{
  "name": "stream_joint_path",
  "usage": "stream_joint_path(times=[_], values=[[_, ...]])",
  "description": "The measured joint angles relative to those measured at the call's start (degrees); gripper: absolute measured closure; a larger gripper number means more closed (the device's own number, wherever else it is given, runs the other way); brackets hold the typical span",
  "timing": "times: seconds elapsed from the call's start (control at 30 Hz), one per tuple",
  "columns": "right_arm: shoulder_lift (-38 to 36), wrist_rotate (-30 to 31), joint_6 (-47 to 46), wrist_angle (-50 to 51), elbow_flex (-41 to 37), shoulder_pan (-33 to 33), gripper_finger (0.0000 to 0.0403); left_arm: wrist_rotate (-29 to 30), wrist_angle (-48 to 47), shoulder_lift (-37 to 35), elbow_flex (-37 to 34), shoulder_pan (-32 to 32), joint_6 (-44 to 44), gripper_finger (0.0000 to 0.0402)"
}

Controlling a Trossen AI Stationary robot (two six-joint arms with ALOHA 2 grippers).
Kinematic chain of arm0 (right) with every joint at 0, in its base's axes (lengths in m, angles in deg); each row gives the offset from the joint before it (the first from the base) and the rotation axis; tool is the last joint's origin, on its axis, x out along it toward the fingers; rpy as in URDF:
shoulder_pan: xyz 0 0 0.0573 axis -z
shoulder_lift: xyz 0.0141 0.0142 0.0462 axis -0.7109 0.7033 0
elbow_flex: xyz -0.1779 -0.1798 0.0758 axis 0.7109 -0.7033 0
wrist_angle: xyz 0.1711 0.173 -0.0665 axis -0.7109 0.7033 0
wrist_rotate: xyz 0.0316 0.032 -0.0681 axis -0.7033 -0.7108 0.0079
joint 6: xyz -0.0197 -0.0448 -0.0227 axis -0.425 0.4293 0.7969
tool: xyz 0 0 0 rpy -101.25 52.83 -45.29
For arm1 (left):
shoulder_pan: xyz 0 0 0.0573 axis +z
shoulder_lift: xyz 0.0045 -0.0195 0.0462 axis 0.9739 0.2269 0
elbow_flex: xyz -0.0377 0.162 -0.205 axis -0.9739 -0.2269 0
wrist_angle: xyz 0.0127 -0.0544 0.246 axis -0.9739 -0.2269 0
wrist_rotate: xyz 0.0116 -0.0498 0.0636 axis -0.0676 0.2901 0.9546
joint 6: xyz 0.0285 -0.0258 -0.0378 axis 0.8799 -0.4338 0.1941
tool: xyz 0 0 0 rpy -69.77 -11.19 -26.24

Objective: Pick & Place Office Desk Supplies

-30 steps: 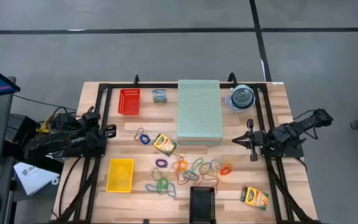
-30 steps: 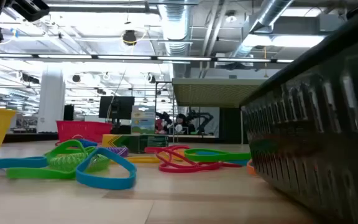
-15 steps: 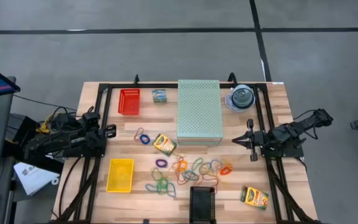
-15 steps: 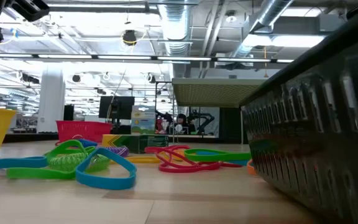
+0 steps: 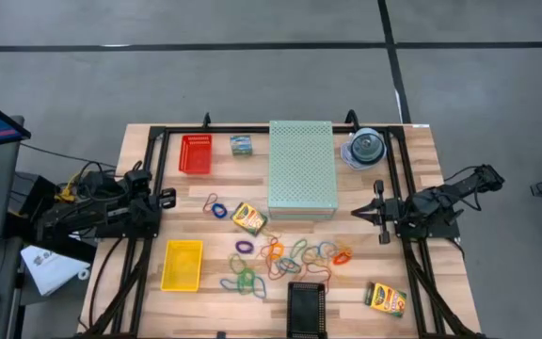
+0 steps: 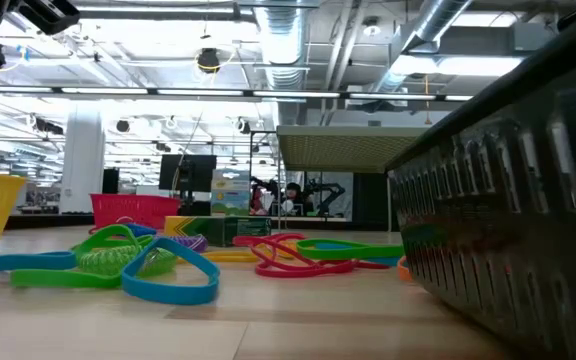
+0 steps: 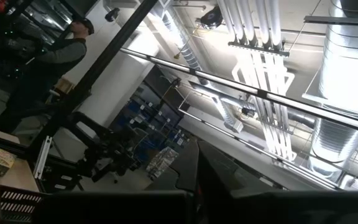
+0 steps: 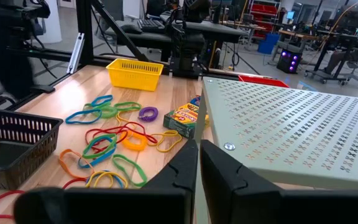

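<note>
Rubber bands [image 5: 285, 259] in blue, purple, orange, green and red lie scattered flat across the front middle of the wooden table [image 5: 422, 151], 1 blue and 1 dark red loop [image 5: 217, 209] apart at their 10 o'clock. A crayon box [image 5: 248, 218] lies just beside those loops, its long axis slanting from 10 toward 4 o'clock; a second crayon box [image 5: 385, 298] sits near the table's 5 o'clock corner with the same slant. A black basket [image 5: 306, 308] stands at 6 o'clock of the bands, a yellow basket [image 5: 182, 265] at 9, a red basket [image 5: 195, 153] toward 11, and a pale green perforated box [image 5: 301, 168] at 12. Beyond the table the room shows grey floor, ceiling pipes and strip lights.

Left gripper [image 5: 165, 197] rests at the table's 9 o'clock edge, fingers fully together, holding nothing. Right gripper [image 5: 358, 213] sits at 3 o'clock, just beside the perforated box, its fingers [image 8: 185, 165] nearly closed and empty.
</note>
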Motion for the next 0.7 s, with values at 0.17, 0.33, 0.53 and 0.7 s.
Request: stream_joint_path(times=[0.17, 0.33, 0.53, 0.7], values=[[0.0, 0.0, 0.0, 0.0, 0.0, 0.0, 0.0386, 0.0, 0.0, 0.0, 0.0, 0.0, 0.0, 0.0401], [0.0, 0.0, 0.0, 0.0, 0.0, 0.0, 0.0386, 5.8, 0.1, 1.0, 0.0, 0.0, 0.5, 0.0401], [0.0, 0.0, 0.0, 0.0, 0.0, 0.0, 0.0386, 15.8, 1.0, 4.3, 0.0, 0.0, -1.0, 0.0401], [0.0, 0.0, 0.0, 0.0, 0.0, 0.0, 0.0386, 18.7, 5.7, 9.0, 0.0, 0.0, 2.3, 0.0401]])
